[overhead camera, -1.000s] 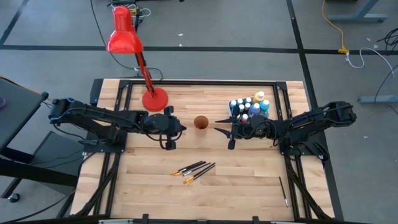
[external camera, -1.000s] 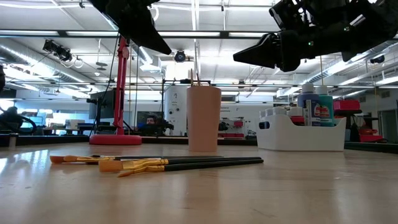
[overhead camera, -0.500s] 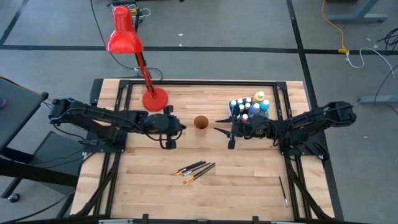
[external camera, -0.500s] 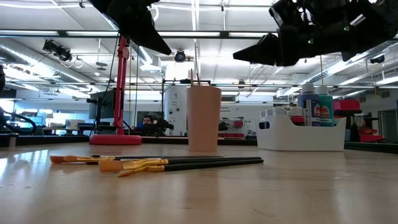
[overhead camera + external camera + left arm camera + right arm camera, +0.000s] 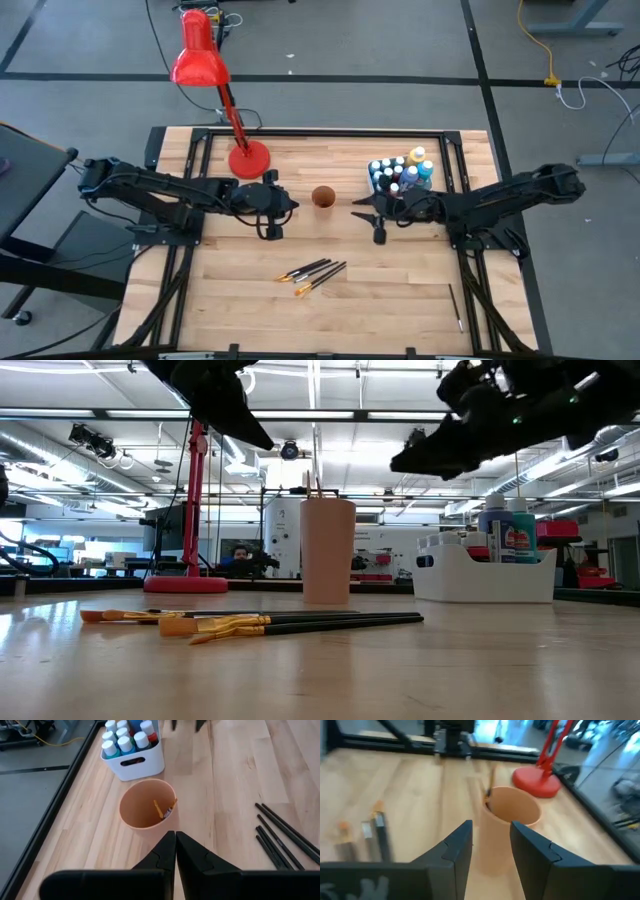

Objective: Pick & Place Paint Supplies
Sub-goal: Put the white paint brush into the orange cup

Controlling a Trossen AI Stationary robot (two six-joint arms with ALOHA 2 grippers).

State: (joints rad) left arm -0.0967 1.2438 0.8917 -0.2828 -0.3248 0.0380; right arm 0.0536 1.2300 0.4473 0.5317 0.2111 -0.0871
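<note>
The loose paintbrushes [image 5: 311, 273] are lying in a small bundle on the bare wood, a fair way in front of the orange cup [image 5: 323, 197], toward the table's near edge. Their long axes are running close to parallel, slanting across the boards, with the orange-yellow ends [image 5: 190, 624] pointing away from the white tub [image 5: 399, 176] and the dark handles trailing toward it. One more brush [image 5: 455, 307] is sitting alone, well apart from the cup, off toward the right arm's side, its long axis running roughly fore and aft. A couple of brushes [image 5: 163, 810] are already standing in the cup, leaning on its wall, and the paint bottles [image 5: 123, 732] are packed upright in the tub just beyond the cup.

The right gripper [image 5: 378, 218] is hanging in the air just beside the cup on the tub side, fingers parted and nothing between them, as far as I can make out through the blur of its own camera. The left gripper [image 5: 271, 209] is waiting on the cup's other side, fingers pressed together, empty.

It looks like a gap between placements. The next move calls for drawing the right gripper back to the right, away from the bundle, toward the side where the lone brush lies.
</note>
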